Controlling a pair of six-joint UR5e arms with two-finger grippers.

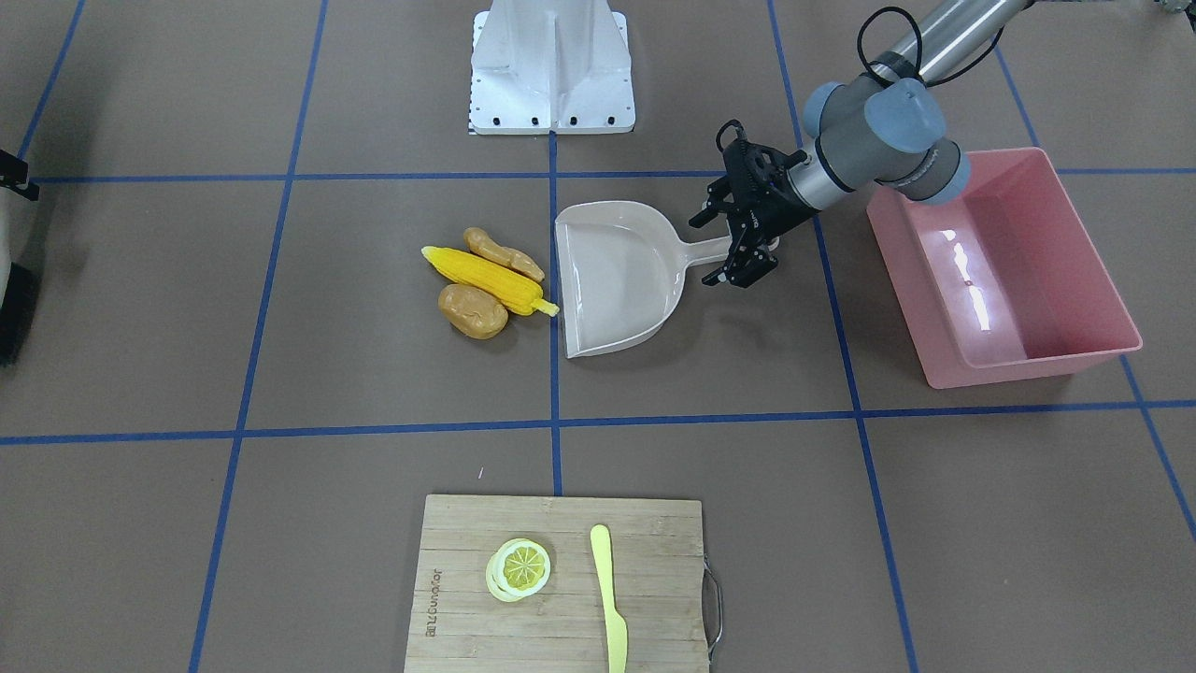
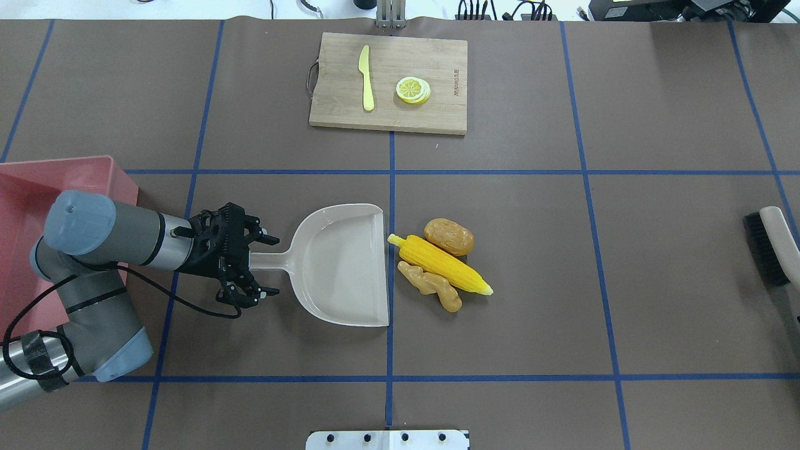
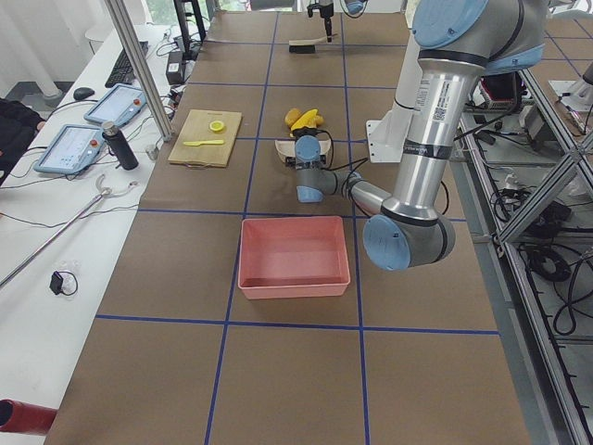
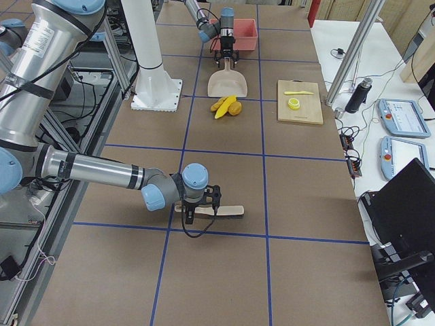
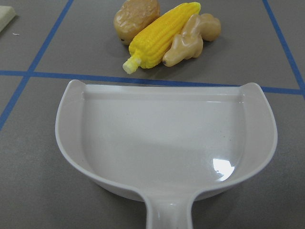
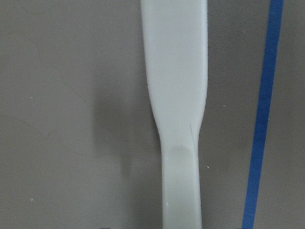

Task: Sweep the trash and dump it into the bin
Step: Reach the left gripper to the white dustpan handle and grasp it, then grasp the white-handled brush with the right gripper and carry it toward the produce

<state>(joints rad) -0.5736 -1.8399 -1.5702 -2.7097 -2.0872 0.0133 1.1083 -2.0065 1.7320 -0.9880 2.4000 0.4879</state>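
Clearly spread, left hand [image 2: 269, 265] straddled dustpan [image 2: 340, 269] handle, not pinching. Dustpan lay between hand and corn [image 2: 440, 264], potato [image 2: 449, 236], ginger [image 2: 431, 285], clustered at its mouth on table [image 2: 562, 312]. Bin [image 1: 1032, 366] behind hand. Cutting board [image 2: 437, 112] well apart, stamp unreadable. Right hand [image 4: 202, 204] at brush [image 4: 228, 212] handle; grip unclear.

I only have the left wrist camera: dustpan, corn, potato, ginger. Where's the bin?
Observer: The pink bin sits on the robot's left, past the dustpan handle's end, behind the left gripper.
Operator: Is that gripper closed on the handle?
Observer: No, it's open, straddling the handle.
Operator: Where's the brush?
Observer: The brush lies far on the robot's right, the right gripper at its handle.
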